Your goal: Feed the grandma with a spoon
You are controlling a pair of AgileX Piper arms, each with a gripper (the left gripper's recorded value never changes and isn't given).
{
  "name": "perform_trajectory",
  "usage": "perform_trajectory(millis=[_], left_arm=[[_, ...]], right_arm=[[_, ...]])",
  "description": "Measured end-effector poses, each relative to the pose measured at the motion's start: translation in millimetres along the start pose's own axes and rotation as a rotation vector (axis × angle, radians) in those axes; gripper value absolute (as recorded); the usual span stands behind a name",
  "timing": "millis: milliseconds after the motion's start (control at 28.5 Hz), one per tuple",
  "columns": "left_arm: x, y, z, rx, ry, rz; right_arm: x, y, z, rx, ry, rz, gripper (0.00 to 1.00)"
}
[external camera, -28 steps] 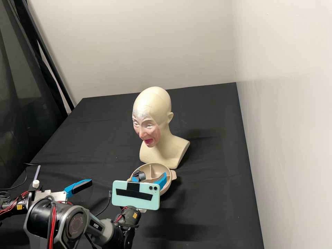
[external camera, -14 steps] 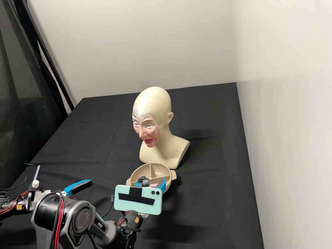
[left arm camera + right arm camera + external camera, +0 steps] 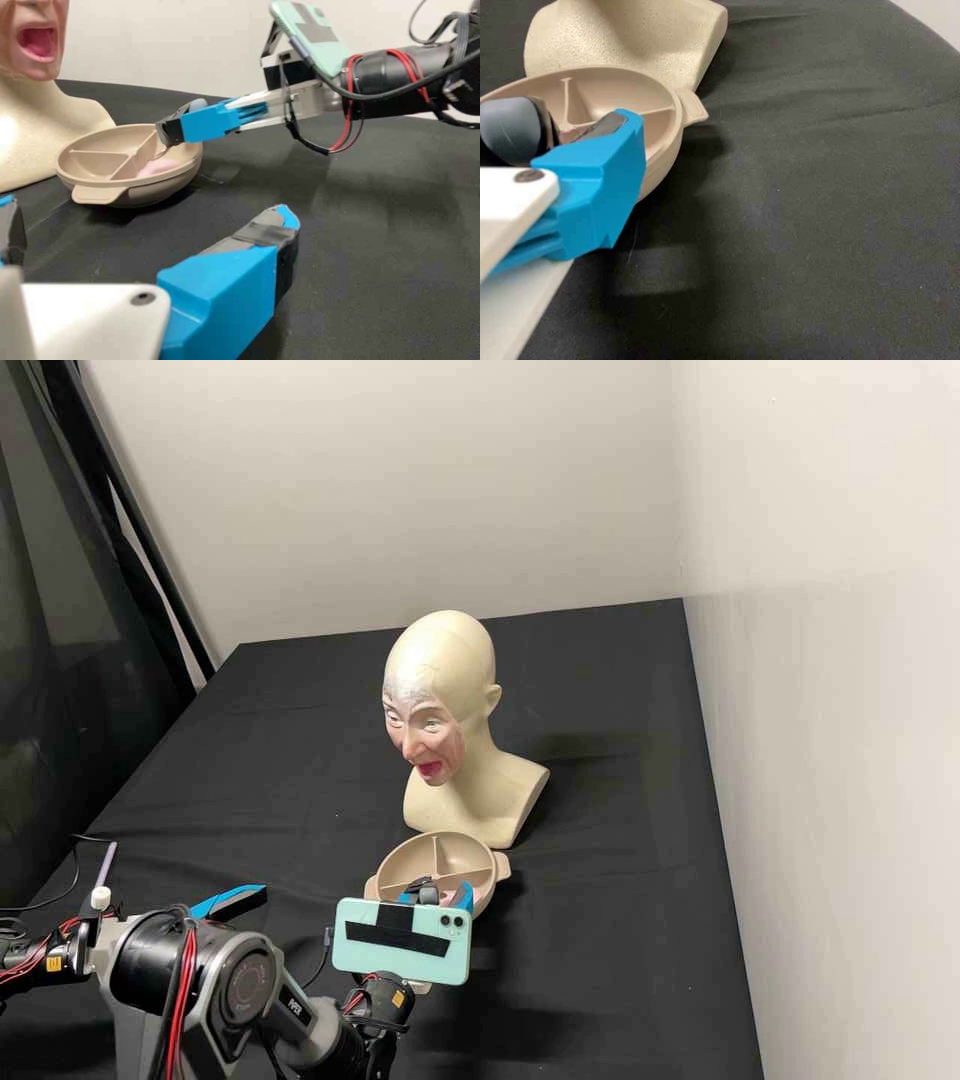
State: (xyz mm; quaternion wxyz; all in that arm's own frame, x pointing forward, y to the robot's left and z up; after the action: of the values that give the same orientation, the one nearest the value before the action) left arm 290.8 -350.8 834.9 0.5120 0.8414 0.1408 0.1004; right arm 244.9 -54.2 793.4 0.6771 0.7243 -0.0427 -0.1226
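Right gripper (image 3: 176, 129) is still open around one grey-handled spoon (image 3: 510, 124) above one beige divided plastic bowl (image 3: 127, 191); left gripper (image 3: 142, 225) stands wide open, empty.

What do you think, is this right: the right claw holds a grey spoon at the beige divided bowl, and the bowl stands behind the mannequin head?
Not quite. The high view shows the bowl in front of the mannequin head. The right claw does not yet hold the grey spoon at the bowl.
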Motion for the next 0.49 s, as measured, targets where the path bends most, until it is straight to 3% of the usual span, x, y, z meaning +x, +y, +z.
perform_trajectory(millis=[492], left_arm=[[2.5, 2.1, 5.2, 0.002, -0.017, 0.009]], right_arm=[[16.7, -11.0, -9.3, -0.017, 0.043, -0.045, 0.0]])
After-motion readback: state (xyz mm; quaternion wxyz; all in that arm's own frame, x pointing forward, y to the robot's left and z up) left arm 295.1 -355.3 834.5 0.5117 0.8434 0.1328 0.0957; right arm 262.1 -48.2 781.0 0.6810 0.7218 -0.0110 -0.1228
